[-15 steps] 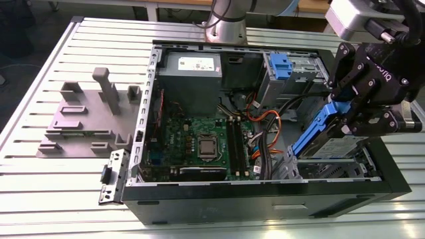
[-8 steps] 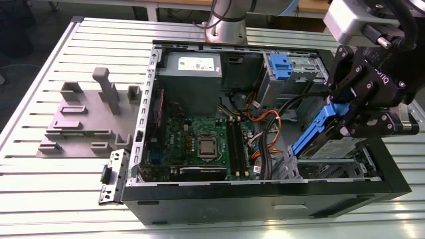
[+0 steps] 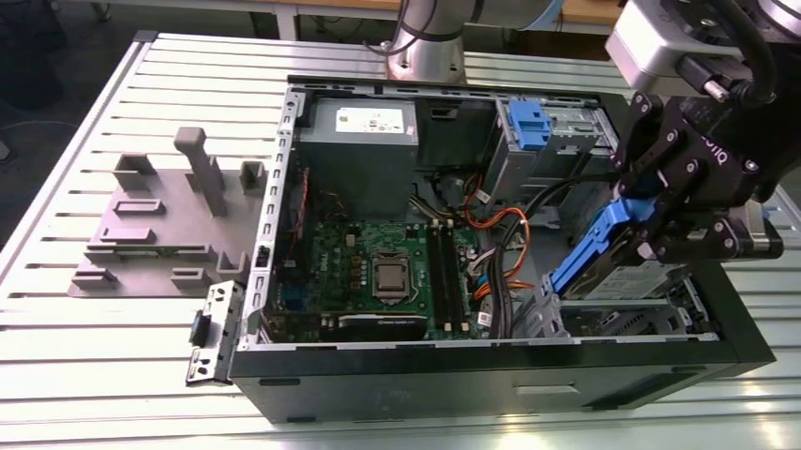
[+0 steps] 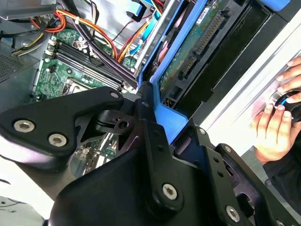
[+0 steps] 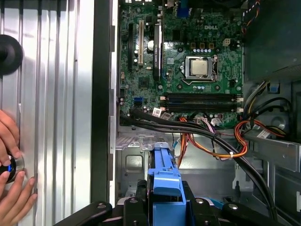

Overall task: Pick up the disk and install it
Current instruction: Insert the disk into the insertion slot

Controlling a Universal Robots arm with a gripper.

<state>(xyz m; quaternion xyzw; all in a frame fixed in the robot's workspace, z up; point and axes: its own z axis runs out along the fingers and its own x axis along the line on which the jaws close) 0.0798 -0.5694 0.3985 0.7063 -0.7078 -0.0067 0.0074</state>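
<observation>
The disk (image 3: 629,277) hangs tilted over the drive bay at the front corner of the open computer case (image 3: 501,361), on the exterior view's right. It is silver with blue side rails. My gripper (image 3: 648,225) is shut on it from above, black fingers clamping the blue rail. In the second wrist view the disk's green circuit underside (image 4: 197,42) and blue rail slant away from my fingers (image 4: 150,136). In the first wrist view the blue rail (image 5: 164,172) sticks out of the gripper (image 5: 164,203) above the grey metal bay (image 5: 136,160).
Inside the case lie the motherboard (image 3: 375,272), a grey power-supply box (image 3: 363,141), a blue latch piece (image 3: 528,127) and orange and black cables (image 5: 211,141). A grey fixture (image 3: 163,216) stands on the slatted table. A person's hand (image 5: 11,188) rests on a knob beside the case.
</observation>
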